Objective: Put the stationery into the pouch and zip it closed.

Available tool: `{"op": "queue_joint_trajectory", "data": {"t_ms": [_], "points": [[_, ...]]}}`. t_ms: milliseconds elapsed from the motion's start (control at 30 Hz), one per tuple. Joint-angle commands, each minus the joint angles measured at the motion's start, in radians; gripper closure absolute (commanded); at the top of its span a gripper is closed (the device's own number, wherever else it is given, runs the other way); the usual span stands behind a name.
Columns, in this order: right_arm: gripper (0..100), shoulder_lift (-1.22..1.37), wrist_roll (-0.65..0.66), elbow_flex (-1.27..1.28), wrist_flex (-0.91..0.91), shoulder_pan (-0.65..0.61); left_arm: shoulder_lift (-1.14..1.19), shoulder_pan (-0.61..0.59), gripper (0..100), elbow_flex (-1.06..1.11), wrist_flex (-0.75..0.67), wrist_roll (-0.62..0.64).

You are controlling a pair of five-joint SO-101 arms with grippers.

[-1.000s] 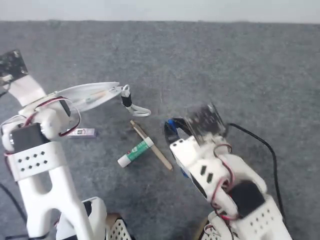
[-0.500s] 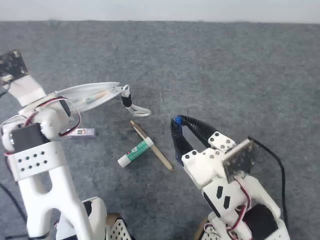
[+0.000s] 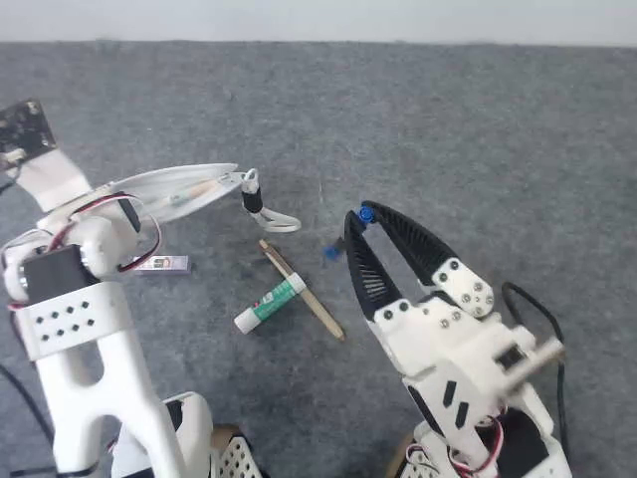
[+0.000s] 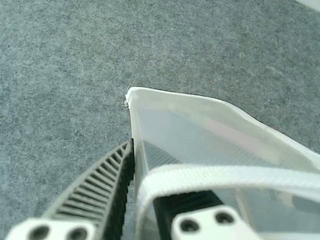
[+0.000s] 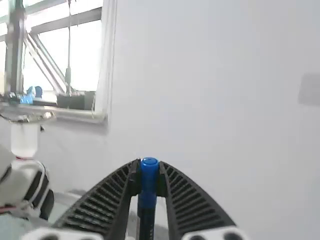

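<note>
Grey carpeted table (image 3: 478, 129) is carrying everything. Left gripper (image 4: 142, 167) is pinching one wall of the white mesh pouch (image 3: 174, 191), which is sitting at the left side, its strap loop (image 3: 277, 221) lying on the carpet toward the middle. Right gripper (image 3: 360, 221) is clamping a blue pen (image 3: 366, 213) between its tips, aiming up off the table toward the wall, apart from the pouch. Wooden pencil (image 3: 304, 291) is lying between the arms, with the glue stick (image 3: 269, 303) just beside it, one end against it. Small purple-and-white item (image 3: 161, 264) is lying near the left arm; can't tell what it is.
</note>
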Motion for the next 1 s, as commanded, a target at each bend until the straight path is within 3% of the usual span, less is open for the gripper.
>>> {"op": "queue_joint_trajectory", "data": {"t_ms": [0, 133, 533, 967], "points": [[99.2, 0.007, -0.002, -0.037, -0.104, -0.058, -0.005, 0.002, 99, 0.001, -0.006, -0.015], [99.2, 0.007, 0.000, -0.069, -0.114, -0.137, -0.005, 0.002, 99, 0.002, -0.006, -0.015], [99.2, 0.157, -0.008, -0.241, -0.125, -0.143, -0.011, 0.003, 99, 0.015, -0.014, -0.014], [99.2, 0.499, -0.003, -0.262, -0.473, -0.143, -0.011, 0.003, 99, 0.013, -0.014, -0.014]]}}
